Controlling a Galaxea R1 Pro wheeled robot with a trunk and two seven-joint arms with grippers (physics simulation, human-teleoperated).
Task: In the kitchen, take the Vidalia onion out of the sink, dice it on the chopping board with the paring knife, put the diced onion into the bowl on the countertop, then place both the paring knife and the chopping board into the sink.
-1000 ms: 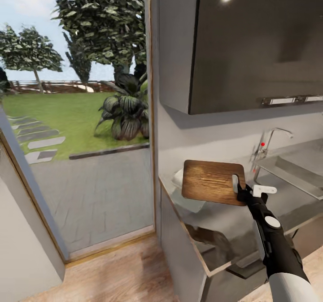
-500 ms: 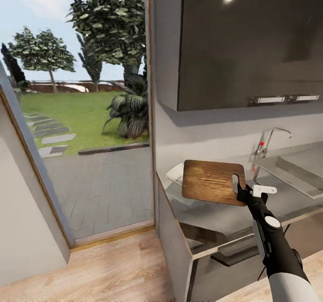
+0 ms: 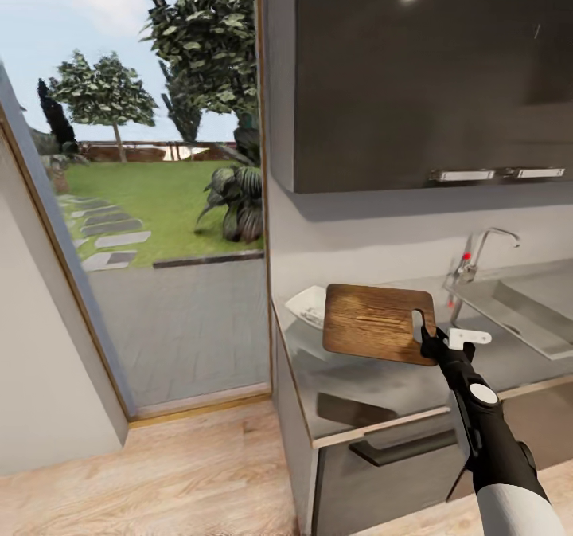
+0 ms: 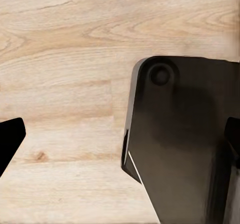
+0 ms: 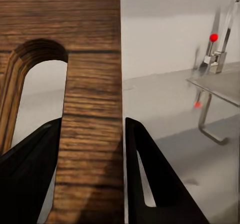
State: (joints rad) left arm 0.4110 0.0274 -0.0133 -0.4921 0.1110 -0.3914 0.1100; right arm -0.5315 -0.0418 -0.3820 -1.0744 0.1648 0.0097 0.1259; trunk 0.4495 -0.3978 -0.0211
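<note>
My right gripper (image 3: 430, 343) is shut on the handle end of the brown wooden chopping board (image 3: 374, 322), holding it tilted above the grey countertop (image 3: 382, 393). In the right wrist view the board (image 5: 92, 84) sits clamped between the two black fingers (image 5: 150, 174). A white bowl (image 3: 306, 305) stands on the countertop's left end, partly hidden behind the board. The metal sink (image 3: 525, 301) with its chrome tap (image 3: 477, 251) lies to the right. My left gripper (image 4: 120, 141) is open over the wooden floor. The Vidalia onion and the paring knife are out of view.
A dark wall cabinet (image 3: 430, 74) hangs over the counter. Left of the counter, an open doorway (image 3: 159, 265) leads to a paved garden. Dark lower cabinets with a bar handle (image 3: 406, 444) face me. A black part of the robot's base (image 4: 175, 144) lies under the left gripper.
The whole picture has shifted, so the camera has moved: the doorway and counter sit differently in view. The board stays held the same way in my right gripper.
</note>
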